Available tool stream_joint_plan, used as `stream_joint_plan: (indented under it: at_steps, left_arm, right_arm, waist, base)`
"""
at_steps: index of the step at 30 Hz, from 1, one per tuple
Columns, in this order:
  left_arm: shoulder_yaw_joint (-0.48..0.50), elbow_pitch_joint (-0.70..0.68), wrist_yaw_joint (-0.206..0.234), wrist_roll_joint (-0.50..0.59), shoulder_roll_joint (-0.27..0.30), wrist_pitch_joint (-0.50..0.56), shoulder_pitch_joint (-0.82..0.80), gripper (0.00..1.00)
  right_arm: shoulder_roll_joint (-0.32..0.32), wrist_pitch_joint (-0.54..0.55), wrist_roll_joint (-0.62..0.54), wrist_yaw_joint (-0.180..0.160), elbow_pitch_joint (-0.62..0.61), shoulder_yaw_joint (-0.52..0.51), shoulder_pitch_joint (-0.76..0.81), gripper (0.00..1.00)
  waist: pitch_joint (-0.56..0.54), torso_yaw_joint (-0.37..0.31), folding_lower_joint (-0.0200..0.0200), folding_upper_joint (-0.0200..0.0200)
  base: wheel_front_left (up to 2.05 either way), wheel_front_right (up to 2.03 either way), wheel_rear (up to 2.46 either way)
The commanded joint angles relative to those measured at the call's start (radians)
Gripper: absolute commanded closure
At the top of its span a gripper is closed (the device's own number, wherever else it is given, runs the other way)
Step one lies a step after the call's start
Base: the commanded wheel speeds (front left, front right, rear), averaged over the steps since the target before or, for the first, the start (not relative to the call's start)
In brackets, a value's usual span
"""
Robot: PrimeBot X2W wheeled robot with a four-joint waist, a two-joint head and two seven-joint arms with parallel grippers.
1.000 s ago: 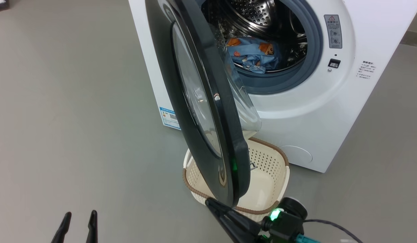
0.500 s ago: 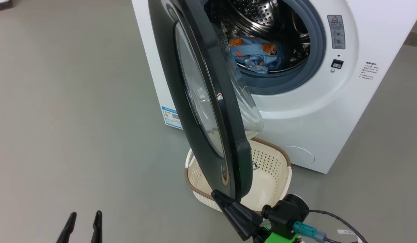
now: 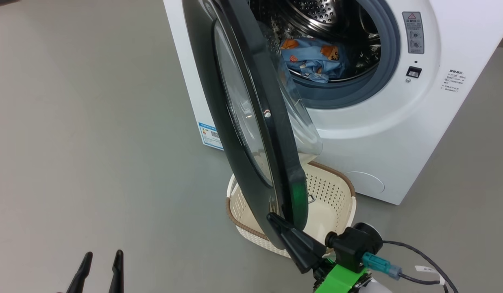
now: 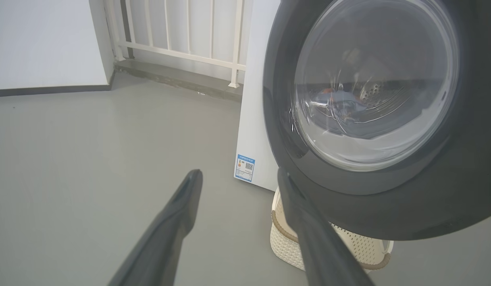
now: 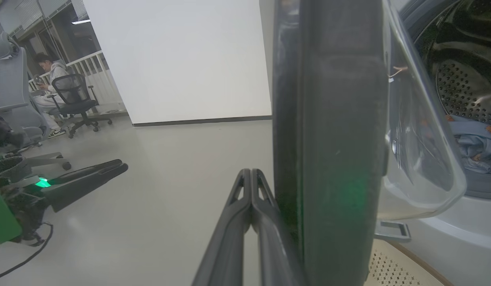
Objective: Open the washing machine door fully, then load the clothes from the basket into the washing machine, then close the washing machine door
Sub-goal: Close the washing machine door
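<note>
One washing machine door (image 3: pixel 245 122): about half open and edge-on to the head camera, with its glass bowl facing the drum and its lower rim hanging over the basket.
Clothes (image 3: pixel 314 59): all in the drum, bunched low and near the front, just behind the grey rubber ring (image 3: pixel 391 53). The lowest fold lies close to the ring.
Basket (image 3: pixel 332 190): empty, on the floor touching or just before the washing machine (image 3: pixel 381 134). Whether the door's rim clears its brown edge cannot be told.
Step in hand: loading looks finished, so this is judged to be the closing push.
Right gripper (image 3: pixel 275 219): fingers pressed flat together and holding nothing. The tip is against the door's outer black face, low down by the free edge.
Push, judged: that spot far from the hinge gives good leverage. Keep the fingers flat on the rim rather than on the glass, and follow the door's arc so the tip does not slide off the glossy surface.
Latch (image 5: pixel 392 230): a grey hook on the door's inner edge that must meet the lock slot (image 3: pixel 414 72). Finish with a firm, square press there.
Watch: cloth caught under the bowl, and the basket being nudged by the rim.
Left gripper (image 3: pixel 104 255): fingers spread wide and empty, well above the floor and well apart from the door, so out of the swing.
</note>
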Motion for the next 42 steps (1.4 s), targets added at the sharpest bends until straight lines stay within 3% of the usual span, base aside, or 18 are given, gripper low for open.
stream_joint_plan:
  at_steps: [1, 14, 42]
  left_arm:
    - [0.033, -0.025, -0.002, -0.004, 0.013, -0.01, -0.051, 0.0]
    - [0.03, -0.044, -0.002, 0.003, -0.016, -0.01, -0.086, 0.0]
    - [-0.055, -0.062, -0.002, -0.015, -0.091, -0.01, -0.261, 0.0]
  right_arm:
    - [0.008, -0.005, -0.015, 0.004, -0.018, -0.001, -0.036, 1.0]
    - [-0.027, -0.005, -0.035, 0.004, -0.009, -0.105, -0.095, 1.0]
    - [-0.197, -0.005, -0.047, 0.004, 0.063, -0.357, -0.365, 1.0]
  waist:
    - [0.006, -0.001, 0.0, -0.0001]
    - [0.073, -0.011, 0.0, -0.0001]
    - [0.28, 0.036, 0.0, -0.0001]
  base:
    - [0.0, 0.0, 0.0]
    - [0.0, 0.0, 0.0]
    - [0.0, 0.0, 0.0]
